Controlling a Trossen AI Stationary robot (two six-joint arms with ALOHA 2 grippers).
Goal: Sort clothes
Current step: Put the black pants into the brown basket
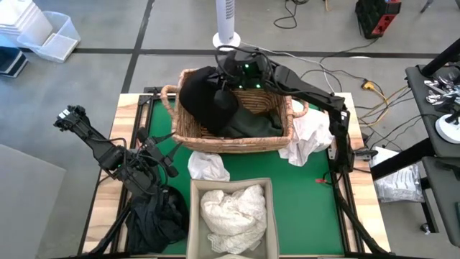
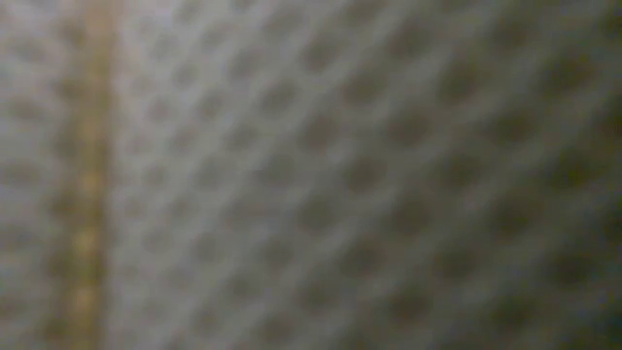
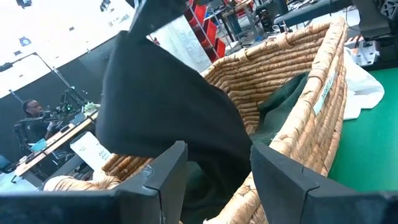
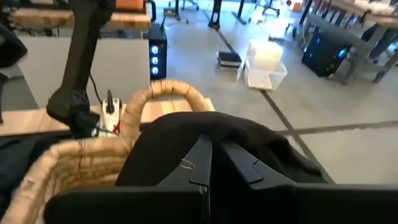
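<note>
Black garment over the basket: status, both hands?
Right hand shut on black garment, lifted above wicker basket. Left hand closed on the basket's rim. Dark green garment in the basket. Low view blocked.

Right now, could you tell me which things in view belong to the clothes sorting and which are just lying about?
Job:
- black garment held by right gripper
- dark green garment in wicker basket
- white clothes in bin
- dark pile
- loose white garments
- left gripper, closed on the basket's rim

Lying about:
- fan
- red toolbox
</note>
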